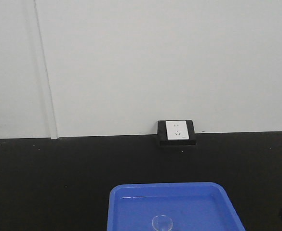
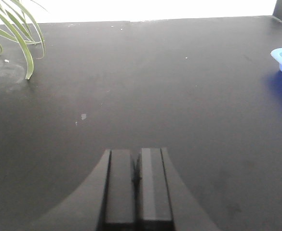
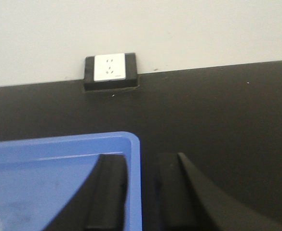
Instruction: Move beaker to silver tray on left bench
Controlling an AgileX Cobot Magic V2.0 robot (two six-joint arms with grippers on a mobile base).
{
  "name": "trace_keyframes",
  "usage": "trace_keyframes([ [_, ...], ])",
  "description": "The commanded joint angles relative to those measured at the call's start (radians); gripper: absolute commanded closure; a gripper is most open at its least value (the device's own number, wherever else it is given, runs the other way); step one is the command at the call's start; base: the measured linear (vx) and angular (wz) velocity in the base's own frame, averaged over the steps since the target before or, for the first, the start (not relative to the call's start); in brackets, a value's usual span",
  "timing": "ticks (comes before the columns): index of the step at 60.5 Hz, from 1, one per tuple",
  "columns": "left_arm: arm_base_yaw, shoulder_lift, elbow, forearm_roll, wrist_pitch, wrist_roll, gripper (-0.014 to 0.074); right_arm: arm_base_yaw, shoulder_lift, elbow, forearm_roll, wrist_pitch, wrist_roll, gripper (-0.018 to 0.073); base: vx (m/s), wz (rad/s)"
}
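Grasp not yet begun: the beaker sits inside the blue tray, toward its near side. The right gripper, jaws spread, hangs over that tray's right rim. The left gripper, jaws pressed together, hangs left of the tray. Next, I judge, the right gripper shifts inward to straddle the beaker.

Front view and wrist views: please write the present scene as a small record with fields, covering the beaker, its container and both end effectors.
beaker: clear glass, inside the blue tray, not grasped
blue tray: on the black bench, in front of the wall socket
silver tray: not in view
left end effector: shut, empty, over bare bench
right end effector: open, empty, one finger over the blue tray, the other over the bench
plant leaves: far left of the bench
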Motion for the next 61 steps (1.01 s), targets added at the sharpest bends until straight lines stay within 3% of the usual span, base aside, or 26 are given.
trace_keyframes([
  [1,0.000,-0.005,0.019,-0.008,-0.079,0.000,0.0595,-0.005,0.044,-0.033,0.046,-0.161,-0.008,0.0165,0.00,0.00],
  [9,0.000,-0.005,0.019,-0.008,-0.079,0.000,0.0595,-0.005,0.140,-0.033,0.079,-0.275,-0.007,0.0064,0.00,0.00],
  [14,0.000,-0.005,0.019,-0.008,-0.079,0.000,0.0595,-0.005,0.195,-0.034,0.042,-0.344,-0.008,0.0044,0.00,0.00],
  [17,0.000,-0.005,0.019,-0.008,-0.079,0.000,0.0595,-0.005,0.224,-0.037,-0.053,-0.366,-0.008,0.0043,0.00,0.00],
  [26,0.000,-0.005,0.019,-0.008,-0.079,0.000,0.0595,0.014,0.329,-0.084,-0.538,-0.381,0.006,0.0043,0.00,0.00],
  [31,0.000,-0.005,0.019,-0.008,-0.079,0.000,0.0595,0.053,0.390,-0.130,-0.669,-0.378,0.008,0.0043,0.00,0.00],
  [36,0.000,-0.005,0.019,-0.008,-0.079,0.000,0.0595,0.113,0.462,-0.181,-0.687,-0.371,0.032,0.0041,0.00,0.00],
  [45,0.000,-0.005,0.019,-0.008,-0.079,0.000,0.0595,0.214,0.570,-0.254,-0.626,-0.342,0.048,0.0030,0.00,0.00],
  [51,0.000,-0.005,0.019,-0.008,-0.079,0.000,0.0595,0.236,0.616,-0.272,-0.575,-0.345,0.048,0.0027,0.00,0.00],
  [61,0.000,-0.005,0.019,-0.008,-0.079,0.000,0.0595,0.236,0.684,-0.303,-0.590,-0.345,0.052,0.0027,0.00,0.00],
])
